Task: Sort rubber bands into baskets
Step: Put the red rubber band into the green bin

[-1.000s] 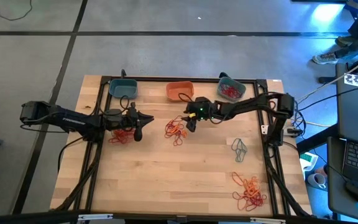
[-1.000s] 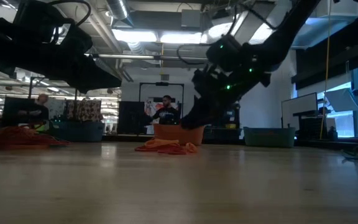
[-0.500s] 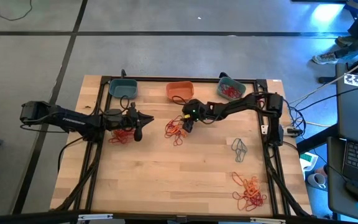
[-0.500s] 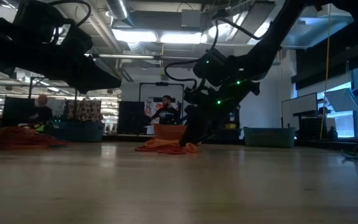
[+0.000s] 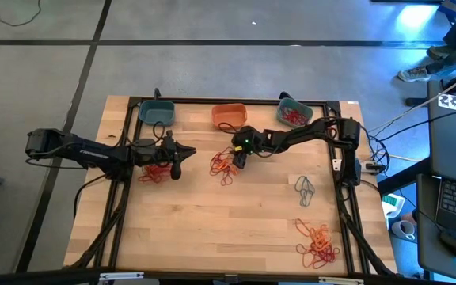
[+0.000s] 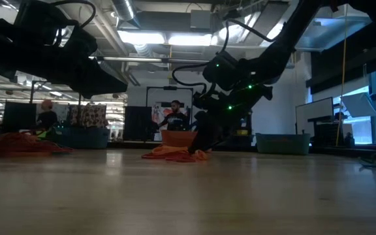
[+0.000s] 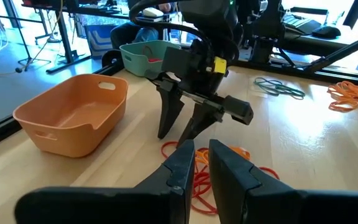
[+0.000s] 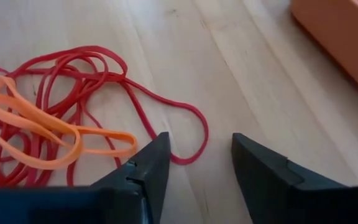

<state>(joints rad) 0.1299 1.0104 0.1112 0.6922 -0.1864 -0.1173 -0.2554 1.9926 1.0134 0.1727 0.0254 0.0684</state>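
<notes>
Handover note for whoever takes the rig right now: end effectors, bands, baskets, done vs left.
Right end effector: open, down at the table, fingers straddling a red band loop of the centre pile; nothing gripped yet.
Left end effector: fingers nearly together, nothing visibly held, above the red bands at the left.
Baskets along the far edge: left teal basket looks empty, orange basket looks empty, right teal basket holds red bands.
Left to sort: centre pile, left red bands, grey-teal bands, orange pile at the near right.
</notes>
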